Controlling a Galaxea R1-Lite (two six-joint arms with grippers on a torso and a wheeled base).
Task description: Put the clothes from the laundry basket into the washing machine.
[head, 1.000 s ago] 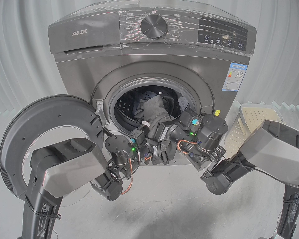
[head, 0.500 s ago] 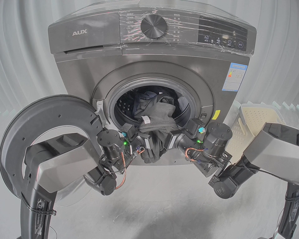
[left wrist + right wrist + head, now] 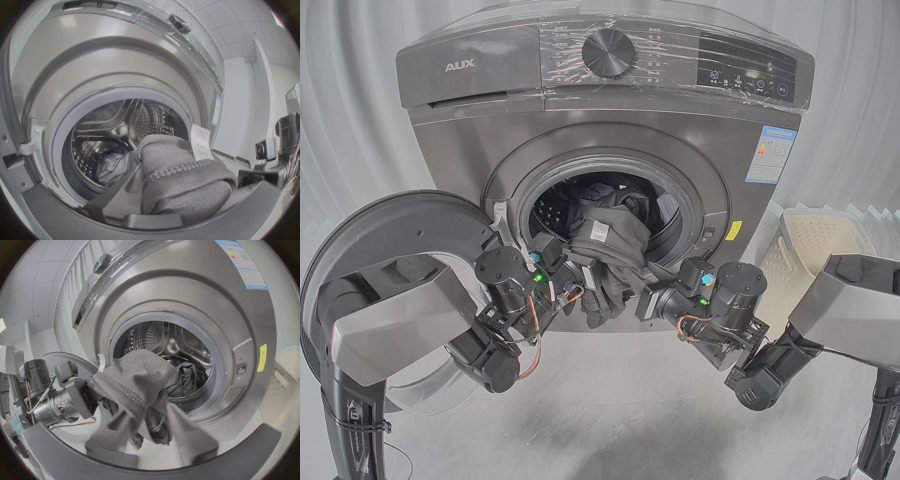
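Curtained lab-like test room: white drapes [image 3: 337, 125], bare grey floor [image 3: 612, 406], film-wrapped washing machine [image 3: 600, 125] (tiled ceiling [image 3: 237, 28] overhead).

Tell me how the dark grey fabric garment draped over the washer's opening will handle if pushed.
Probably floppy: the dark grey fabric garment folds over the grey washing machine's door rim, one end dangling below. A push would likely crumple it rather than slide it. The dangling end might drag it back out.
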